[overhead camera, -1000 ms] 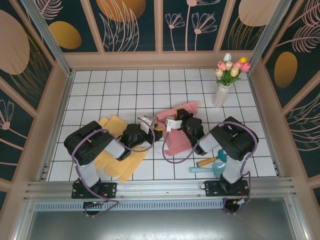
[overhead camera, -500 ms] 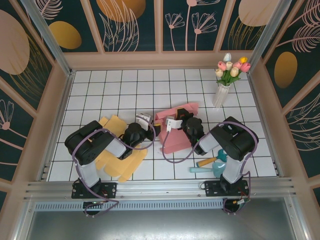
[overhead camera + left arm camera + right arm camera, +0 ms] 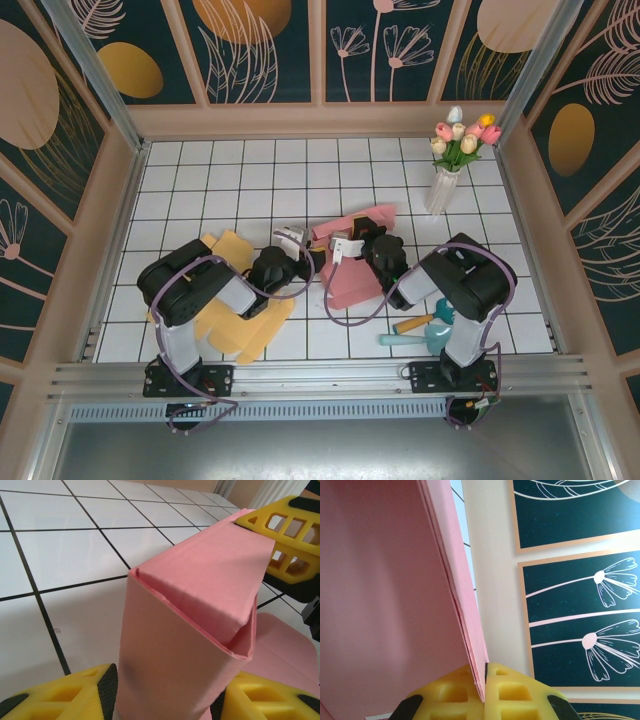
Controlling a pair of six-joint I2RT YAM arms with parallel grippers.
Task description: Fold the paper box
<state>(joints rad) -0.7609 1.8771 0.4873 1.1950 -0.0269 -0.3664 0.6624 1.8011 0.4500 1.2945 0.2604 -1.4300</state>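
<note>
I count one pink paper box (image 3: 195,605), and both arms have hold of it. My left end effector (image 3: 165,695) is grasping the folded, upright part, with a yellow finger (image 3: 55,695) on each side. My right end effector (image 3: 485,680) is clenched on the edge of a pink flap (pinched right at the fingertips). The box sits between the two. One vase of tulips (image 3: 440,190) stands well beyond the right end effector, near the table (image 3: 250,180) corner. One teal tool (image 3: 430,325) lies behind it. Yellow sheets (image 3: 232,248) lie behind the left end effector, but I can't count them. Ahead of both, open tiles run to the far edge.
</note>
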